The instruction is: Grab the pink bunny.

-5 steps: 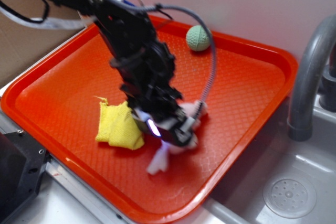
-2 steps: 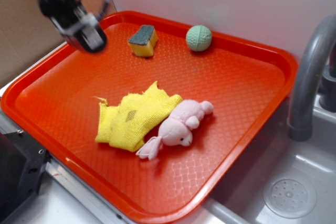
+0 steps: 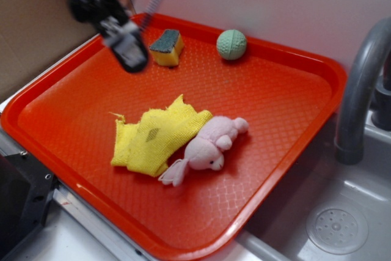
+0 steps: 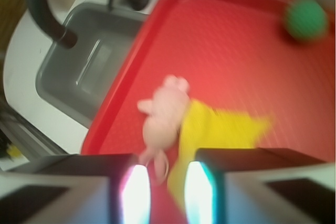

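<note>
- The tool (image 3: 129, 53) hangs over the far left part of the red tray (image 3: 287, 108), blurred, its jaws apart with nothing between them.
- The yellow rag (image 3: 156, 136) lies well below the tool — nearer the camera.
- The pink bunny (image 3: 211, 148) lies on its side just right of the rag, touching it, well apart from the tool.
- The green ball (image 3: 231, 44) sits far right of the tool — by the tray's back rim.

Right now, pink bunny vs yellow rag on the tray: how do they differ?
The pink bunny is pale pink and rounded, a stuffed shape with ears and limbs; the yellow rag is bright yellow and lies flat and crumpled, with a small dark mark. The rag covers more tray than the bunny. The bunny lies on its side, toward the sink; the rag sits on its other side. Both are soft, touch each other, and rest on the orange tray.
</note>
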{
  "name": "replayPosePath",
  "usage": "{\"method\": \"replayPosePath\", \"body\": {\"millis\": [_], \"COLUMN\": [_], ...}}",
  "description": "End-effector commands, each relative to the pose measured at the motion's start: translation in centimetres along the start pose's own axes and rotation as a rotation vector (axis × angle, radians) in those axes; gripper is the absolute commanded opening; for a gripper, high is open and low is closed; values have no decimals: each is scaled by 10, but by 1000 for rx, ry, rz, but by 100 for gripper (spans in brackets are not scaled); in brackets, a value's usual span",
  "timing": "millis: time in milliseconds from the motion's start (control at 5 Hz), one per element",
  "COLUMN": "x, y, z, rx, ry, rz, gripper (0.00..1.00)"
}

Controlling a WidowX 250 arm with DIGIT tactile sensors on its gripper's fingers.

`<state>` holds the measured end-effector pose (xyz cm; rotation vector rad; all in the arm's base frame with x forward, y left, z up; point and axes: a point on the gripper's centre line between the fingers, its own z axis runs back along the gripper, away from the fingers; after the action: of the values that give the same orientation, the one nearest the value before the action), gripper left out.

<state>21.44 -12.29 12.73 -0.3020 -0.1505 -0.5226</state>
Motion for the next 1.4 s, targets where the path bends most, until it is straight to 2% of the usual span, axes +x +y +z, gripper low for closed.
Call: {"method": "replayPosePath", "body": {"millis": [0, 200, 400, 600, 800, 1000, 1200], "x": [24, 16, -3, -20, -21, -11, 0], "y": [-15, -8, 9, 28, 33, 31, 38], "z": [-52, -67, -85, -102, -111, -99, -58], "rx": [61, 139, 193, 210, 223, 250, 282], "ry": [38, 76, 153, 219, 225, 174, 100], "rz": [-309, -298, -235, -147, -106, -54, 3], "gripper": [100, 100, 100, 100, 100, 0, 0]}}
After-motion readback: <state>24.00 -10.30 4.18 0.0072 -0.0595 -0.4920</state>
